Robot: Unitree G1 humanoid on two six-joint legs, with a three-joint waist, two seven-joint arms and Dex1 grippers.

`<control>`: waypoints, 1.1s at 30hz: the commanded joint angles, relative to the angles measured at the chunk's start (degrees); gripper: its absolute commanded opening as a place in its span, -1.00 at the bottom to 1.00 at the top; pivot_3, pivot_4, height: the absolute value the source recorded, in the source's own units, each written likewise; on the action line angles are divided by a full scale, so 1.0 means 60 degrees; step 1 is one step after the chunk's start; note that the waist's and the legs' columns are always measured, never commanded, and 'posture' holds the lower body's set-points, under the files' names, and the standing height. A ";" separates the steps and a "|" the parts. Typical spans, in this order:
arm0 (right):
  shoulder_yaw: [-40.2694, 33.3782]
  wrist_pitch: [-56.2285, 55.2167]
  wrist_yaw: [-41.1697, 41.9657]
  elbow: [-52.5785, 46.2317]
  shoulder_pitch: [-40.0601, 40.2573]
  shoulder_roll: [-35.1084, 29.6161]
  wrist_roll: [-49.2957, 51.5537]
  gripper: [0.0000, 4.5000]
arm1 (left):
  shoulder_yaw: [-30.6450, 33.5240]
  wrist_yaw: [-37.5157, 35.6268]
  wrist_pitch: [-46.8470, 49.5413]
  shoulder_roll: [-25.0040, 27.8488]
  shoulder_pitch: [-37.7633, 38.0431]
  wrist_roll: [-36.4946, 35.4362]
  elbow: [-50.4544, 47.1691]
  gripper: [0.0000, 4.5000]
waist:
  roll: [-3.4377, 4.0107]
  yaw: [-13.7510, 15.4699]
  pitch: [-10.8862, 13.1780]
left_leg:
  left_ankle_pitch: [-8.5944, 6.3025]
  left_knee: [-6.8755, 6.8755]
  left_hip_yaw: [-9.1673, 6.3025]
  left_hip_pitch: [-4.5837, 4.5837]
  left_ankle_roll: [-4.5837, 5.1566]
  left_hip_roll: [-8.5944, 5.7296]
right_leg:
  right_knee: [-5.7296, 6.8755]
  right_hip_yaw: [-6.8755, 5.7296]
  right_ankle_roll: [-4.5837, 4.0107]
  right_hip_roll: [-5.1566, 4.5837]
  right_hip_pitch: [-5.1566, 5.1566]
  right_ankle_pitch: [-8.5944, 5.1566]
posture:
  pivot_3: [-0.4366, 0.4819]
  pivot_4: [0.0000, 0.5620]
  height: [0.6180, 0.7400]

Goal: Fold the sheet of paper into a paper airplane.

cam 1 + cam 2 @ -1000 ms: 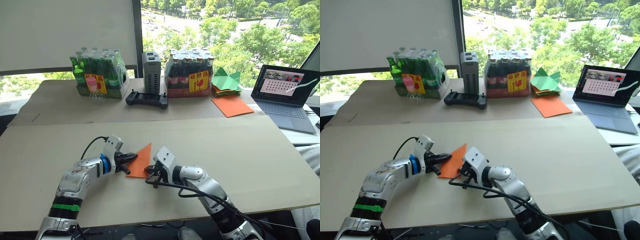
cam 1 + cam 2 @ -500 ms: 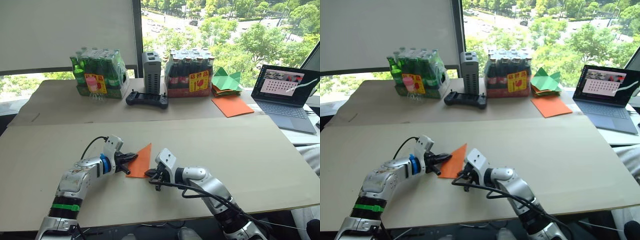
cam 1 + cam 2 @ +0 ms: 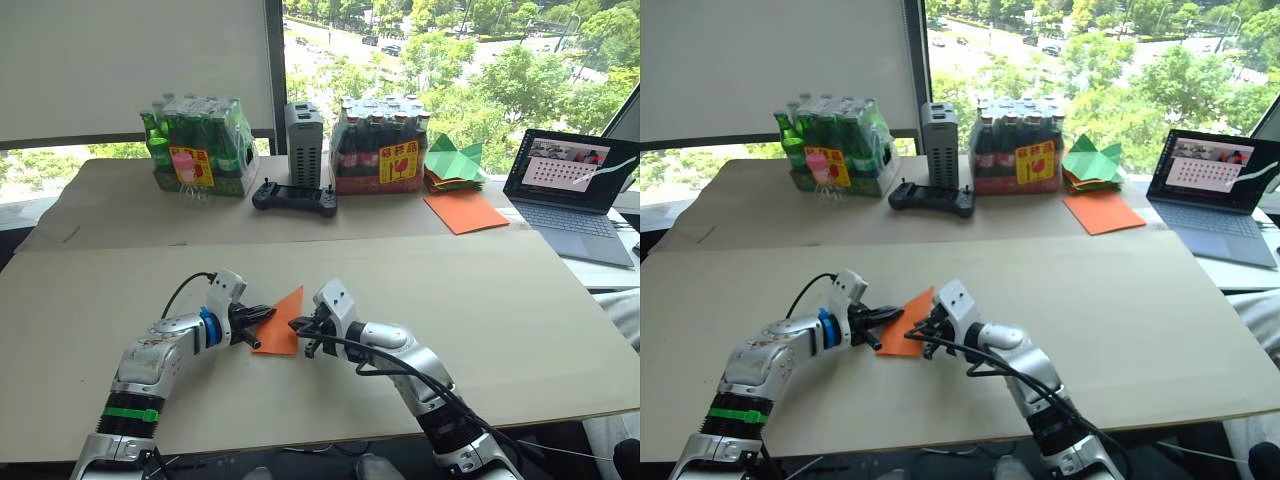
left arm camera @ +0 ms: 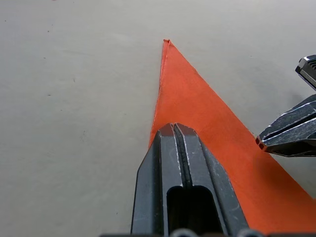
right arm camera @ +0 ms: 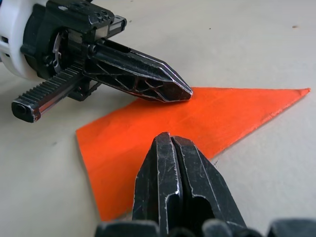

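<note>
Folded orange sheet of paper flat on table; left gripper and right gripper fingers pressed together, left tips on paper, right tips just above paper's right edge.

Head stereo pair looks forward and down over table. Wrist cameras sit close, along closed fingers, both sharing orange paper with head views.
</note>
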 commanded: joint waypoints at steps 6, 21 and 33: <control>0.0333 -0.0516 0.0000 0.0047 -0.0072 -0.0012 -0.0117 -0.99 | 0.0130 0.0131 0.0150 0.0096 0.0103 0.0021 -0.0084 -1.00 | 0.0000 -0.0004 0.0000 | 0.0000 0.0000 0.0000 0.0000 0.0000 0.0000 | 0.0001 0.0000 0.0000 0.0000 -0.0001 0.0000 | -0.05 -0.47 1.00; 0.0665 -0.0742 -0.0353 0.0955 -0.0150 0.0259 -0.0614 -0.99 | 0.0582 0.0189 0.0476 0.0167 -0.0068 -0.0311 -0.0105 -1.00 | 0.0000 -0.0020 0.0000 | 0.0000 0.0000 -0.0001 0.0002 0.0000 0.0003 | 0.0005 0.0000 0.0000 0.0002 -0.0001 0.0000 | -0.05 -0.47 1.00; 0.0959 -0.0939 -0.0499 0.1399 -0.0339 0.0318 -0.1125 -0.99 | 0.0698 0.0412 0.0862 -0.0304 -0.0438 -0.0747 -0.0586 -1.00 | 0.0000 0.0059 0.0000 | 0.0000 0.0000 -0.0002 -0.0004 0.0000 -0.0005 | 0.0001 -0.0001 -0.0002 -0.0005 -0.0001 0.0001 | -0.05 -0.47 1.00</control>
